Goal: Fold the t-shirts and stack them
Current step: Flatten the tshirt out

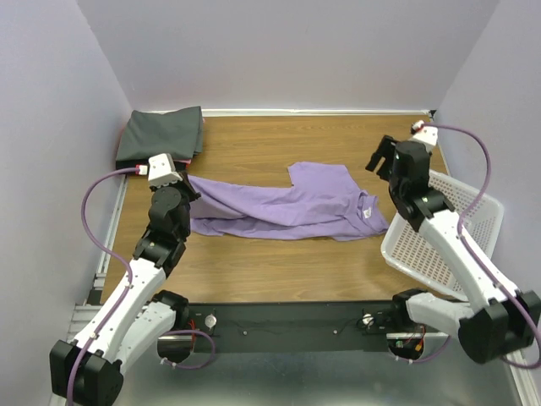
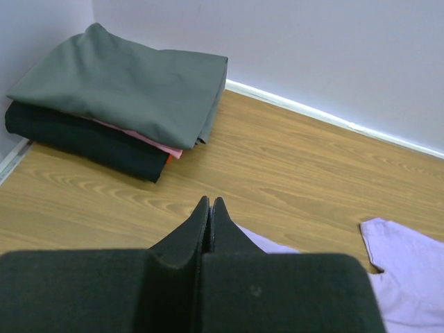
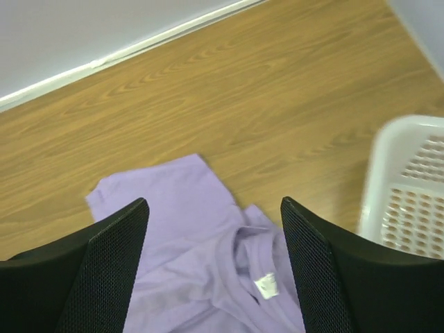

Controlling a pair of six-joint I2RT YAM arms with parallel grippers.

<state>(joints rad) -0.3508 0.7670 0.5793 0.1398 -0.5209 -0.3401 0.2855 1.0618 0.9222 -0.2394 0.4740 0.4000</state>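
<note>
Waiting unfolded at the middle, the lavender t-shirt (image 1: 287, 205) is left; folded stack (image 1: 161, 135) sits far left; left gripper (image 2: 210, 211) closed and holding the shirt's edge, right gripper (image 3: 215, 229) wide open, holding nothing

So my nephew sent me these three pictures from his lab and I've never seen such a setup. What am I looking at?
Two robot arms are mounted along the front edge of a wooden table. One picture looks down from above; the other two come from cameras on each wrist. A crumpled lavender t-shirt lies in the middle, folded t-shirts are stacked in the far left corner, and a white mesh basket sits at the right. The left gripper is shut at the shirt's edge, pinching the cloth. The right gripper is open above the collar, holding nothing.
</note>
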